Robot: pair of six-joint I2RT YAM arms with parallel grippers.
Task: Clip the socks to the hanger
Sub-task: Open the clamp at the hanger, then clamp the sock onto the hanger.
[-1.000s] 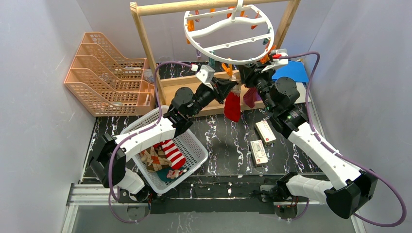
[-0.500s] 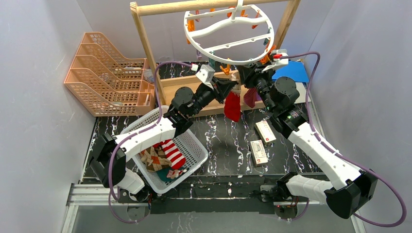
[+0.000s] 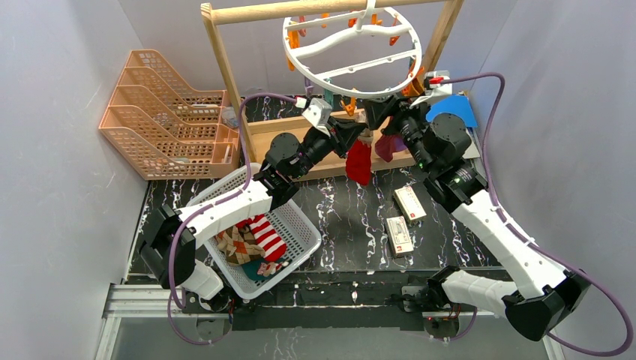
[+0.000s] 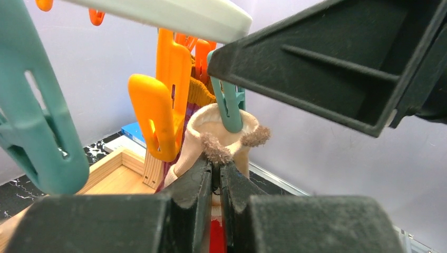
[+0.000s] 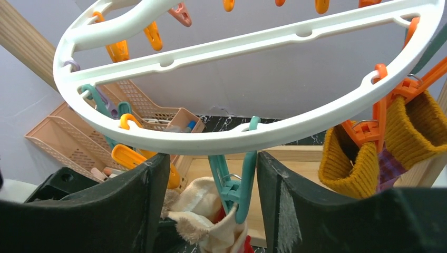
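Observation:
The white ring hanger point(image 3: 364, 64) hangs from the wooden rack. My left gripper point(image 3: 360, 135) is shut on a red sock point(image 3: 358, 163) by its cream cuff point(image 4: 211, 132). A teal clip point(image 5: 234, 184) hanging from the hanger's rim point(image 5: 237, 139) bites that cuff. My right gripper point(image 5: 211, 174) is open, one finger on each side of the teal clip, apart from it. A maroon sock point(image 3: 388, 146) with mustard cuffs point(image 5: 348, 158) hangs from orange clips. More socks, red-striped point(image 3: 266, 236) and argyle point(image 3: 238, 244), lie in the white basket point(image 3: 307, 240).
A stack of peach trays point(image 3: 161, 112) stands at the back left. The wooden rack point(image 3: 225, 67) crosses the back. Two small boxes point(image 3: 409, 202) point(image 3: 399, 234) lie on the dark table under the right arm. A blue sheet point(image 3: 454, 109) lies at the back right.
My right gripper has opened and drawn back a little to the right, off the teal clip, which now grips the cuff. The hanger hardly moved. The left gripper held still.

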